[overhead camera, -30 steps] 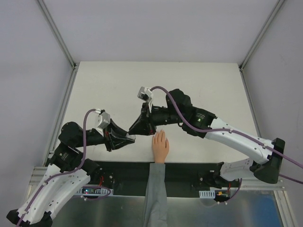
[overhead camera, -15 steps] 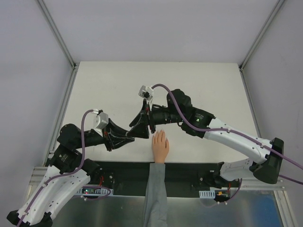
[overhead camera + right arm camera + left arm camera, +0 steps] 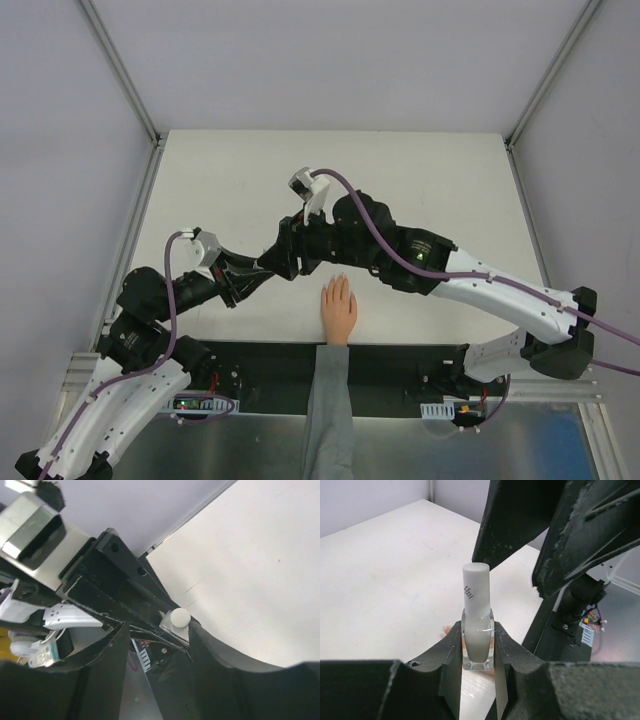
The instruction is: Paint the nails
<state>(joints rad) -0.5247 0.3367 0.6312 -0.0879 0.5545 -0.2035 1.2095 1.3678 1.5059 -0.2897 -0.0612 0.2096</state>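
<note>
from overhead, the right pincer point(image 3: 284, 262) hides the bottle point(image 3: 477, 641) (nails point(image 3: 340, 281) indistinct).

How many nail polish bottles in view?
1 bottle: upright in the left gripper, jaws shut on it, white cap by the open right gripper. Others may be hidden.

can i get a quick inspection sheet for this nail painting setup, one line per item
surface: white table, no spills seen
job's things: peach hand in a grey sleeve lies flat at the near edge; nails too small to judge; polish bottle upright, white cap on
clutter: nothing seen
grippers: left gripper shut on the polish bottle; right gripper open, close to the cap, not closed on it
cables: a purple cable runs along each arm, none across the hand
surroundings: pale walls, metal frame posts
</note>
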